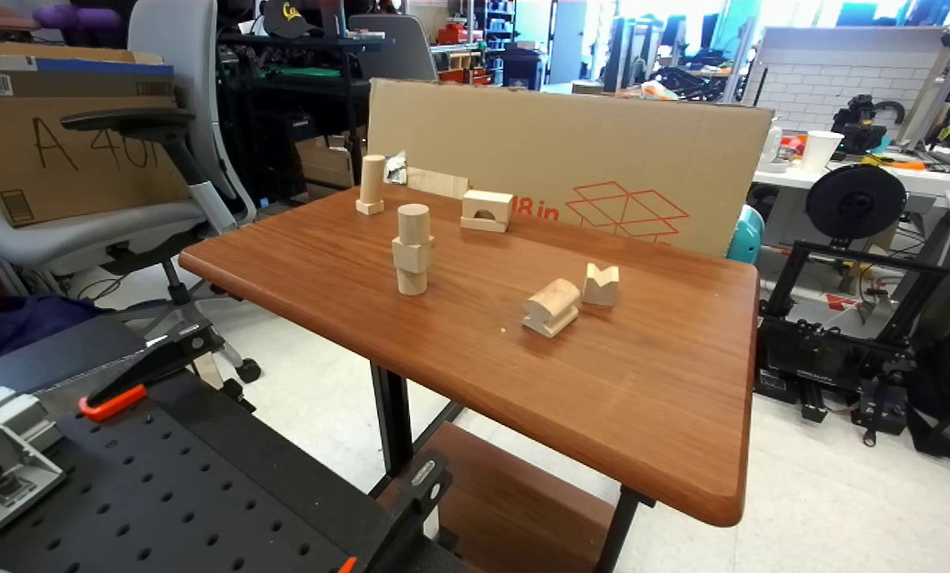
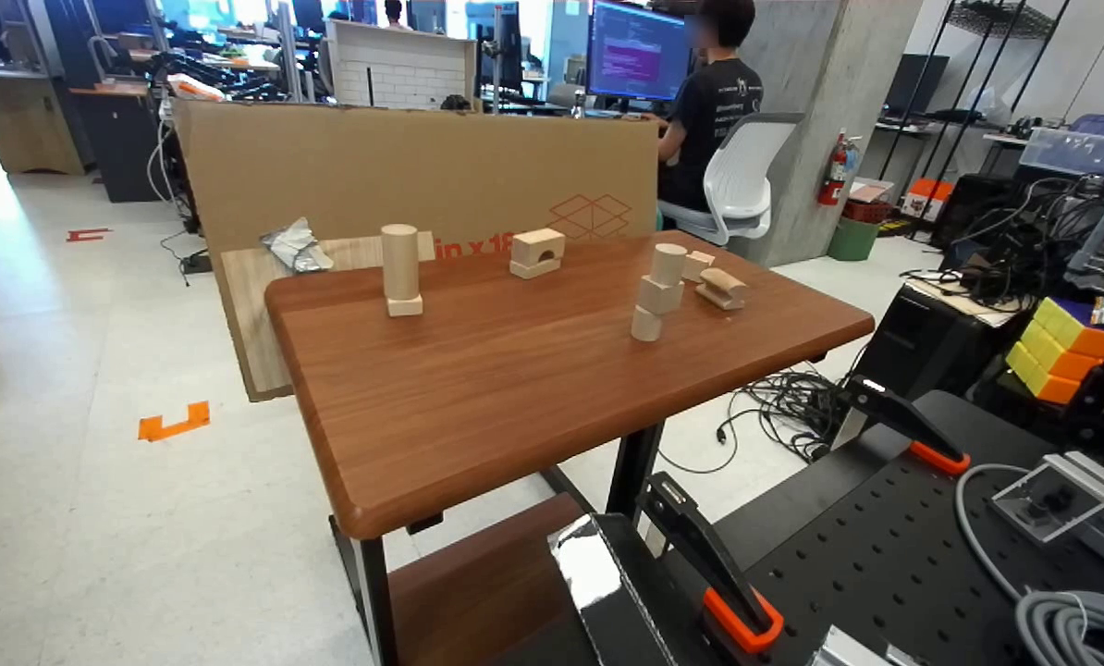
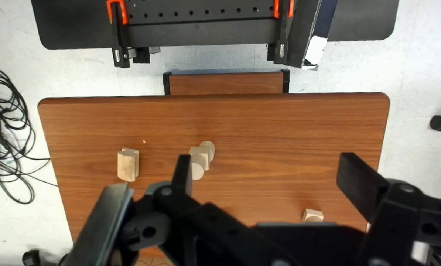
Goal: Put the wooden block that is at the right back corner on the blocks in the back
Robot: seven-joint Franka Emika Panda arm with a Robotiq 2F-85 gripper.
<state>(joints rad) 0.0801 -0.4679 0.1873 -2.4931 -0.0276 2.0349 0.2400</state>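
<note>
Gripper [image 3: 266, 166] hangs spread above the counter [image 3: 265, 122], grasping nothing. Rounded block [image 3: 126, 165] lies left in wrist view; just beyond it, in both exterior views, stands the wooden block [image 1: 601, 290], hidden at the wrist, so presumably leftward too. Small, pale, cubish, V-notch up; no clear long axis.

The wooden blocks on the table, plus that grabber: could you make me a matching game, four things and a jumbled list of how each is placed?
Column one
1. V-notched block
2. arch block
3. tall cylinder
4. gripper

Column two
A. open, over the table
B. upright on a small square-cornered base
C. notch facing up, near the round-topped piece
D. curved opening facing down, on a flat slab

Right pairs: 1-C; 2-D; 3-B; 4-A
</note>
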